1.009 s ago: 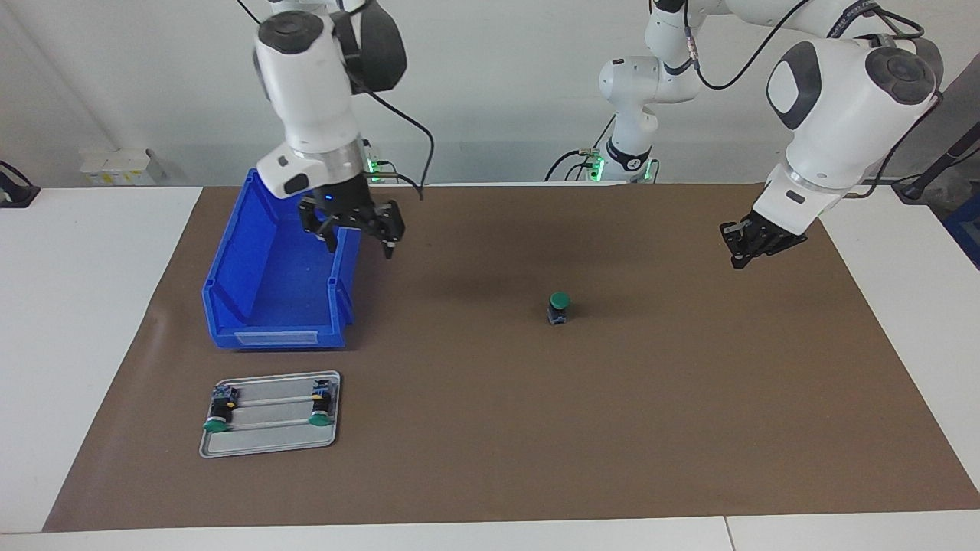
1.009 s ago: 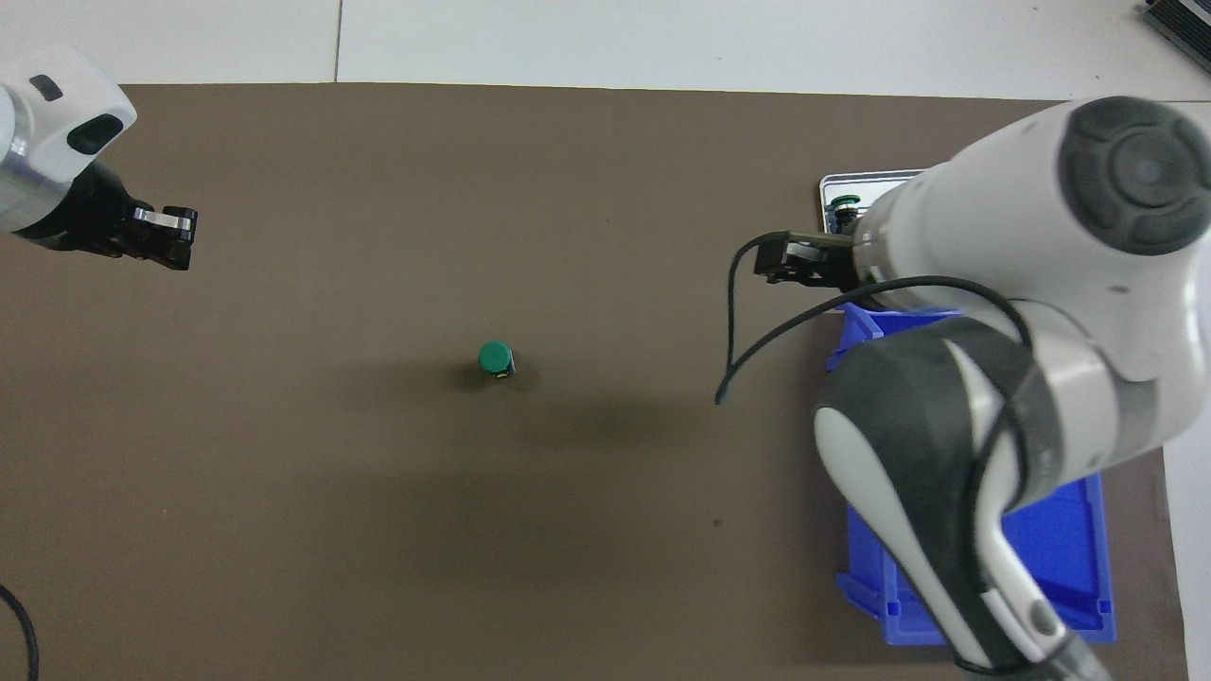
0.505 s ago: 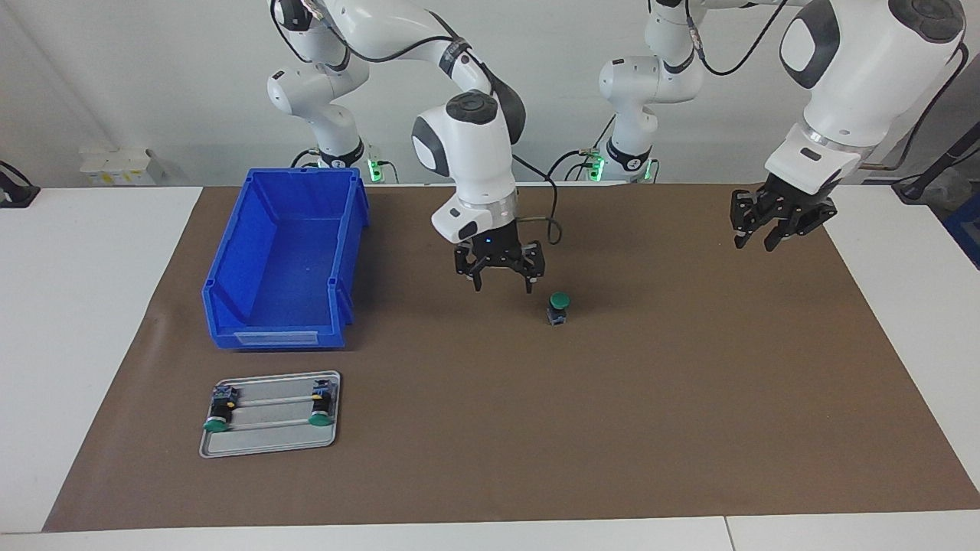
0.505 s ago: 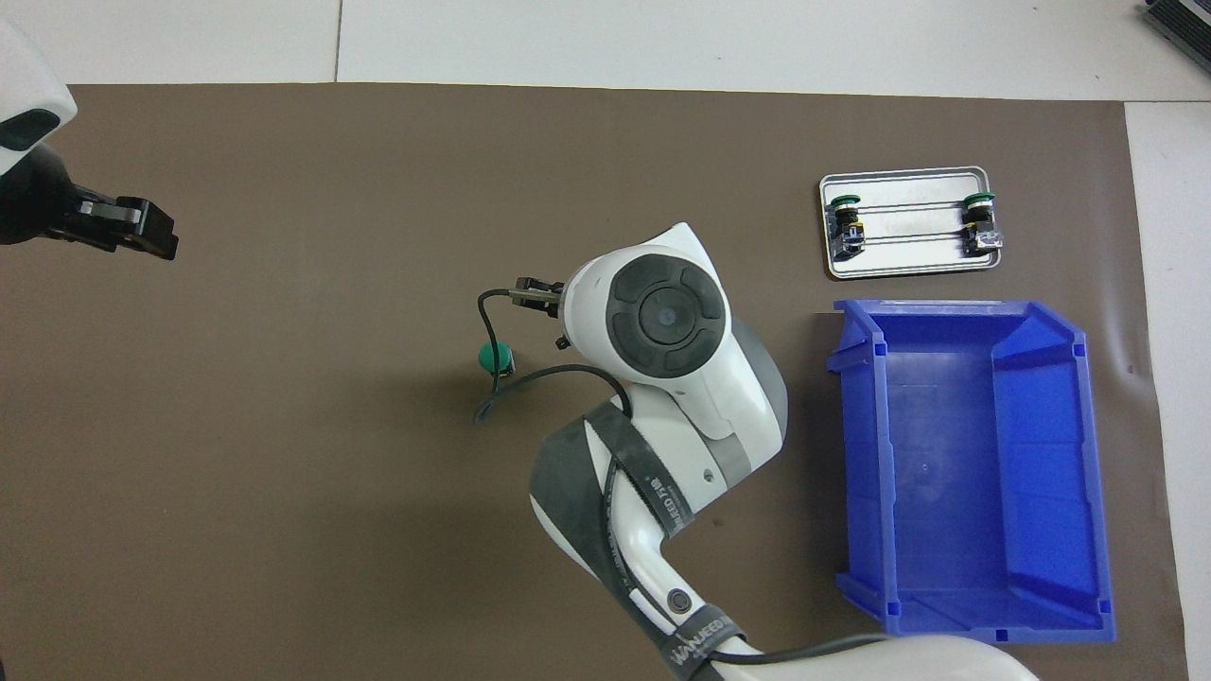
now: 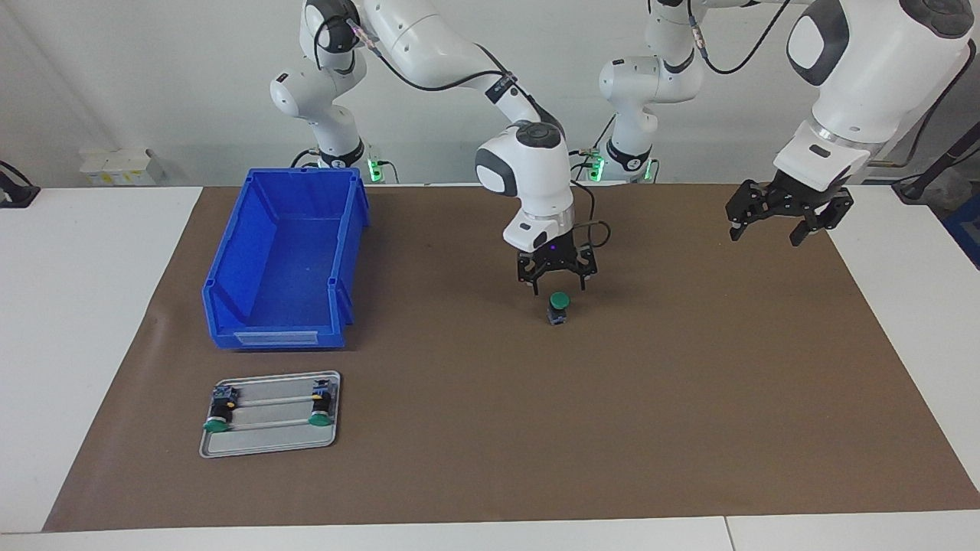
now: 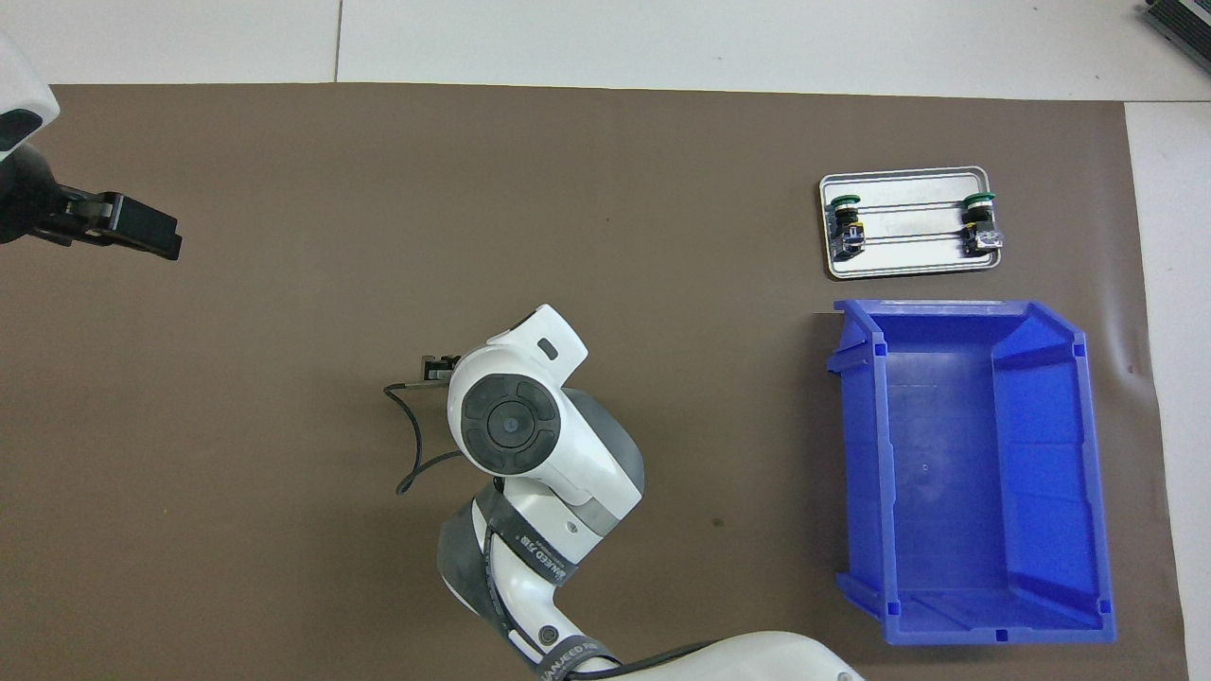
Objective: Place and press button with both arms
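Observation:
The button (image 5: 558, 306), with a green cap on a dark body, stands upright on the brown mat (image 5: 689, 398) near the table's middle. My right gripper (image 5: 557, 285) hangs just over it, open, a fingertip on either side above the cap and not touching it. In the overhead view the right arm's wrist (image 6: 511, 426) covers the button. My left gripper (image 5: 767, 232) is up in the air over the mat's edge at the left arm's end, open with nothing in it, and shows in the overhead view too (image 6: 142, 229).
A blue bin (image 5: 276, 337) (image 6: 984, 312) stands open at the right arm's end. Beside it, farther from the robots, a grey metal tray (image 5: 268, 440) (image 6: 908, 260) holds two more green-capped buttons lying on their sides.
The right arm has swung from over the blue bin to just above the button and come down. The left gripper has opened while lifting slightly.

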